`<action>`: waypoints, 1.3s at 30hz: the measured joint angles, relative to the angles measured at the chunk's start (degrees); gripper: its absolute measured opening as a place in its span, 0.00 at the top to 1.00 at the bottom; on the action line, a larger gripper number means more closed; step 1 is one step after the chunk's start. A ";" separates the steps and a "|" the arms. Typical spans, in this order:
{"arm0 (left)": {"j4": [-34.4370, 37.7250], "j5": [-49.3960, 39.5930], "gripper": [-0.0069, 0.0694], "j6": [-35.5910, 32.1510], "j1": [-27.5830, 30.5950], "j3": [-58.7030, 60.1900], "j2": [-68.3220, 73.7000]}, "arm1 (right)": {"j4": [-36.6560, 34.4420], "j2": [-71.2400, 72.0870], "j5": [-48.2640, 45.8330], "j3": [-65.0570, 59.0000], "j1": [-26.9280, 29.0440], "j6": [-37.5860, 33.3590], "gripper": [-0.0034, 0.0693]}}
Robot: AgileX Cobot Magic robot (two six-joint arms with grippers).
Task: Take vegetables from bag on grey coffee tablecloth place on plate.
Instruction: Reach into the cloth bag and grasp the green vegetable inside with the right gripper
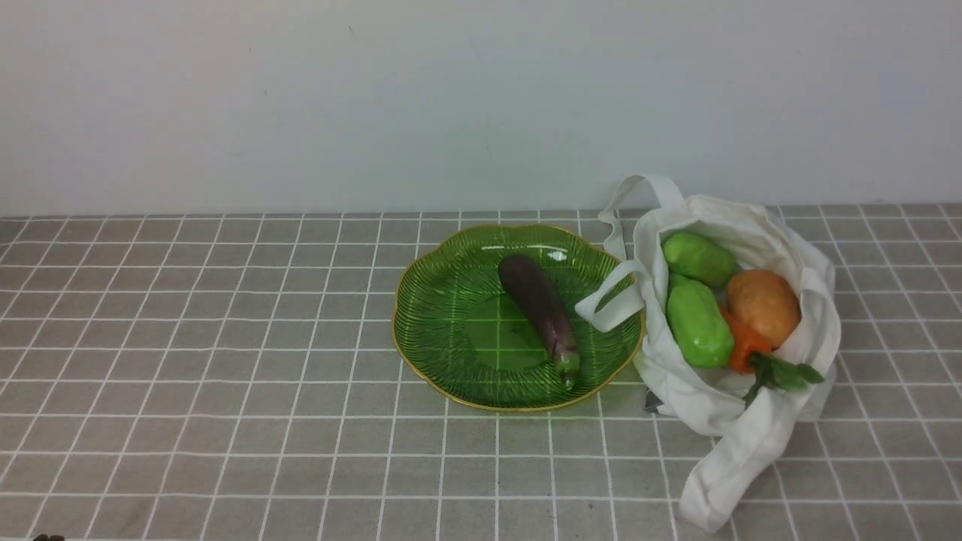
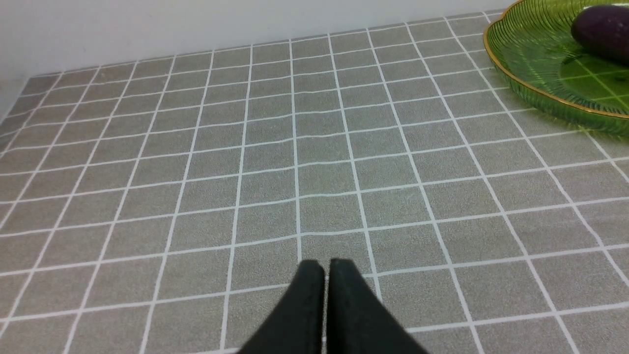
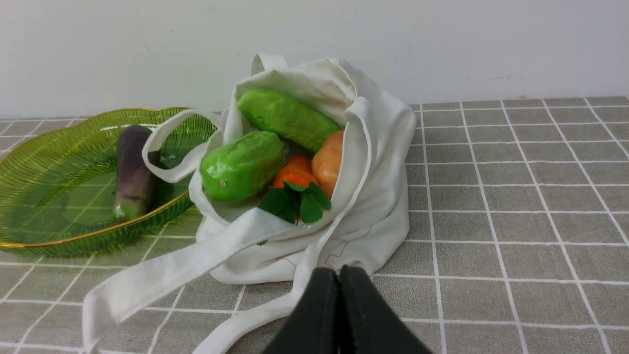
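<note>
The white cloth bag [image 1: 751, 406] lies open at the right on the grey checked tablecloth [image 1: 225, 361]. In it are two green gourds [image 1: 697, 321], a tan-orange potato [image 1: 763, 304] and an orange carrot [image 1: 744, 347] with green leaves. The green plate [image 1: 451, 300] stands left of the bag and holds a dark purple eggplant [image 1: 539, 304]. One bag handle [image 1: 609, 304] rests on the plate's rim. My left gripper [image 2: 326, 268] is shut and empty over bare cloth, well left of the plate [image 2: 530, 73]. My right gripper [image 3: 338, 272] is shut and empty, just before the bag [image 3: 373, 196]. Neither gripper shows in the front view.
A pale wall [image 1: 451, 98] closes the back of the table just behind the plate and bag. A long bag strap [image 1: 721, 481] trails on the cloth toward the front left. Open cloth lies left of the plate and at the front.
</note>
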State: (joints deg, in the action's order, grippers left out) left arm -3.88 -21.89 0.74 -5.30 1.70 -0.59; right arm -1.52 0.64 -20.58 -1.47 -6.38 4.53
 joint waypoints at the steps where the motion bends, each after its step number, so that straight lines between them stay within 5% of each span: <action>1: 0.00 0.00 0.92 0.00 0.00 0.00 0.00 | -0.08 0.00 0.00 0.00 0.00 0.06 0.97; 4: 0.00 0.00 0.92 0.00 0.00 0.00 0.00 | -2.49 0.00 0.50 0.00 0.00 2.36 0.97; 9: 0.00 0.00 0.92 0.00 0.00 0.00 0.00 | -26.89 0.00 4.58 -0.13 0.00 17.16 0.97; 16: 0.00 0.00 0.92 0.00 0.00 0.00 0.00 | -40.22 0.00 4.56 -0.13 0.00 20.09 0.97; 27: 0.00 0.00 0.92 0.00 0.00 0.00 0.00 | -36.33 -6.67 0.27 16.69 -0.23 -1.62 0.97; 33: 0.00 0.00 0.92 0.00 0.00 0.00 0.00 | -19.24 -32.73 -17.49 32.04 -0.23 -1.52 0.97; 39: 0.00 0.00 0.92 0.00 0.00 0.00 0.00 | -17.25 -59.74 -25.90 38.46 -0.23 -5.71 0.97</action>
State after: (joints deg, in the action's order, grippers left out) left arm -3.88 -21.89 0.74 -5.30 1.70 -0.59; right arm -18.77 -59.10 -46.49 36.99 -6.61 -1.18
